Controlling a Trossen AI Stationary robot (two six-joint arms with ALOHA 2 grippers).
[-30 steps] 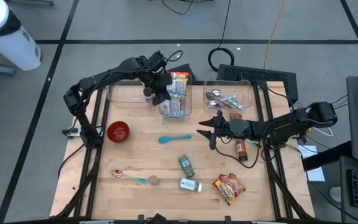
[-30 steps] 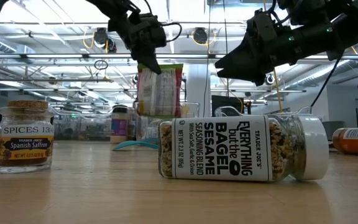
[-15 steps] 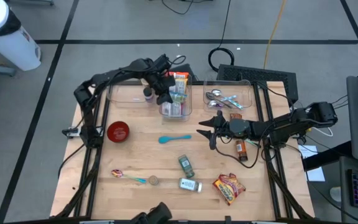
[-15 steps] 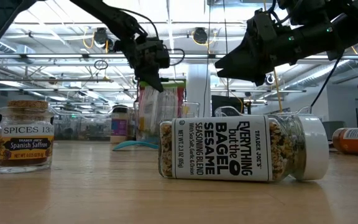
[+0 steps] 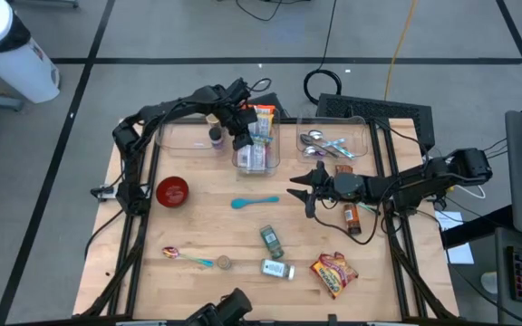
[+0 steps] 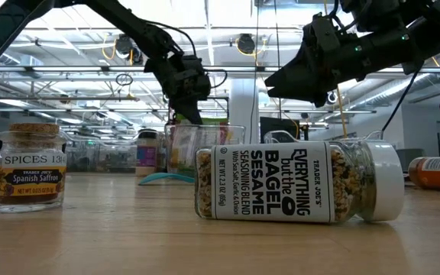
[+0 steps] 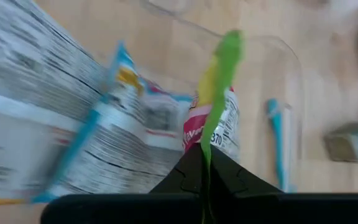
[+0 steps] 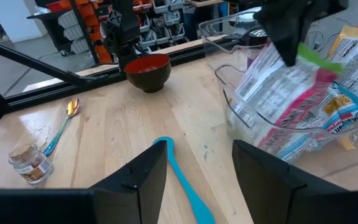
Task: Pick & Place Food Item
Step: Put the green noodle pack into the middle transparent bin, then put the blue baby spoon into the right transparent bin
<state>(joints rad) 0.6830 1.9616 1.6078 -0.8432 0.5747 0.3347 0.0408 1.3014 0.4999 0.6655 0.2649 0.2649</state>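
My left gripper [image 5: 240,134] is over the clear bin [image 5: 256,156] at the table's far middle, shut on a food packet [image 8: 294,93] with a green top edge. The packet's lower part is inside the bin, beside other packets [image 5: 263,120]. It also shows in the low view [image 6: 180,145] under the gripper [image 6: 186,113]. My right gripper [image 5: 299,194] is open and empty, hovering right of the blue spoon [image 5: 255,201]. My left gripper pinches the packet's green top edge [image 7: 218,74] between its two fingers, which come from above and point down. The packet hangs below the fingers with its lower part inside the clear bin [image 8: 247,121]. Whether it rests on the bin's bottom, I cannot tell.
A sesame seasoning jar [image 6: 296,182] lies near the front, with a saffron jar [image 6: 27,166] to one side. A red bowl [image 5: 171,191], a second jar [image 5: 272,240], a snack packet [image 5: 333,273], a sauce bottle [image 5: 352,215] and a clear tray of spoons [image 5: 333,140] are also on the table.
My left gripper has gone down and a little toward the far edge with the packet. The packet, held above the clear bin before, now has its lower part inside the bin.
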